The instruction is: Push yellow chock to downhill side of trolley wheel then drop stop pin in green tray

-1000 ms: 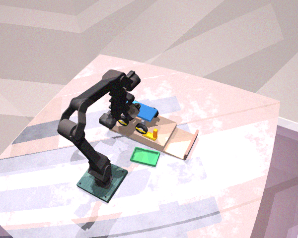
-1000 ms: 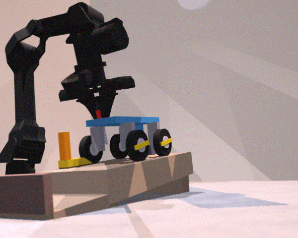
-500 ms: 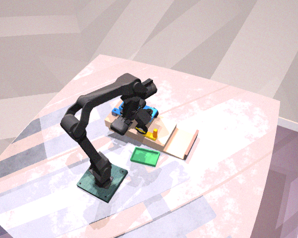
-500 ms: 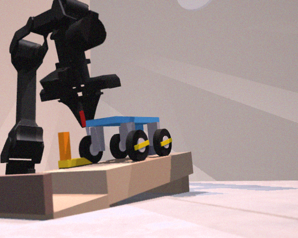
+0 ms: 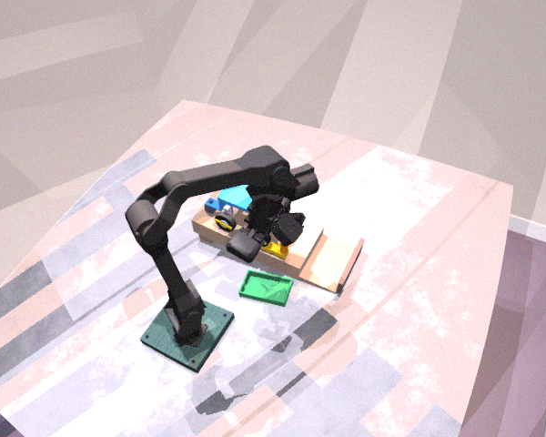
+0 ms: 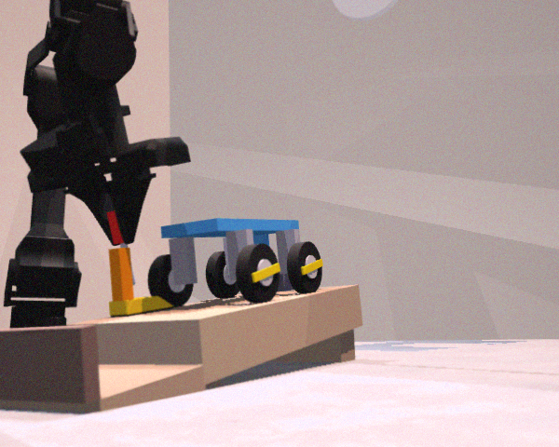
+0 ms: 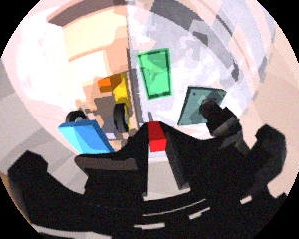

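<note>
My gripper [image 6: 122, 241] [image 7: 152, 125] is shut on the stop pin's red head [image 6: 113, 225] [image 7: 156, 136]. The pin's thin shaft hangs down, partly behind the chock's handle in the exterior view. The wrist view shows the gripper off the robot's side of the ramp; its fingertips are hidden in the top view. The blue trolley [image 5: 234, 194] [image 6: 251, 224] [image 7: 85, 136] stands on the ramp [image 5: 307, 248] [image 6: 279, 315]. The chock [image 5: 276, 248] [image 6: 121, 277] [image 7: 121, 91] sits upright with its wedge against a downhill wheel. The green tray [image 5: 265, 289] [image 7: 156, 75] holds nothing visible.
The tray lies on the table between the ramp and the robot's green base plate [image 5: 217, 329] [image 7: 187, 112]. A raised lip [image 5: 350, 265] [image 6: 34, 368] closes the ramp's low end. The arm covers part of the trolley in the top view.
</note>
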